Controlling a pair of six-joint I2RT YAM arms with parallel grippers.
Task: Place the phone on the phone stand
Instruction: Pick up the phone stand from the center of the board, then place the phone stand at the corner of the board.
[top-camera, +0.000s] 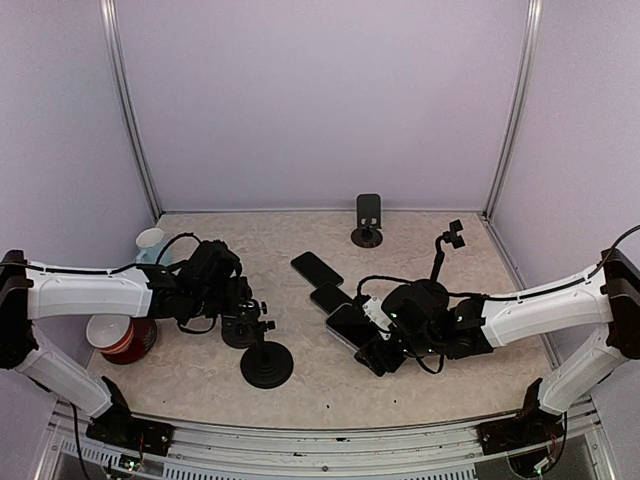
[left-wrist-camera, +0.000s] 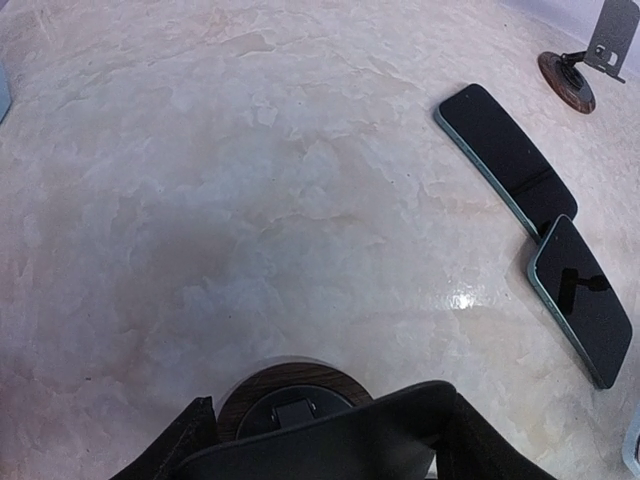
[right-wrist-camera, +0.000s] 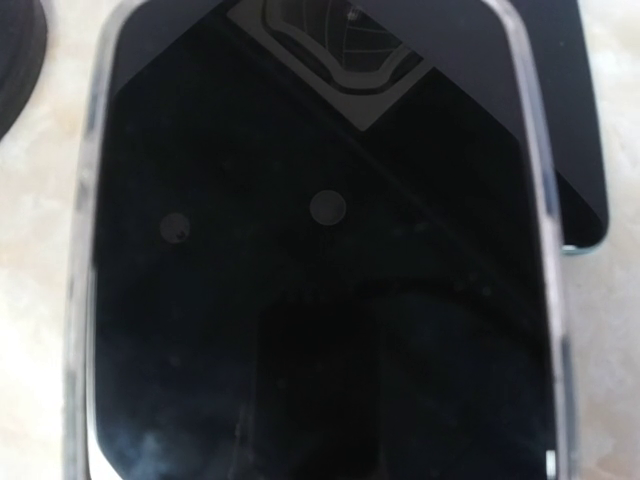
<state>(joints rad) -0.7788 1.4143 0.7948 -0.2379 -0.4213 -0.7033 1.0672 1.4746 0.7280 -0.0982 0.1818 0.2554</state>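
Right of desk (top-camera: 300, 400) centre, the right claw (top-camera: 385, 348) holds up the clear-cased phone (right-wrist-camera: 320, 260), and the left claw (top-camera: 238, 305), grip unclear, sits at the phone stand (left-wrist-camera: 290, 398); a shallow pinch may let the slick phone slip against its neighbour (top-camera: 330, 297).

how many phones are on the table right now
2, in a diagonal row mid-table: the far phone and the middle phone; the clear-cased phone is held up in the right gripper. Another may hide beneath that gripper.
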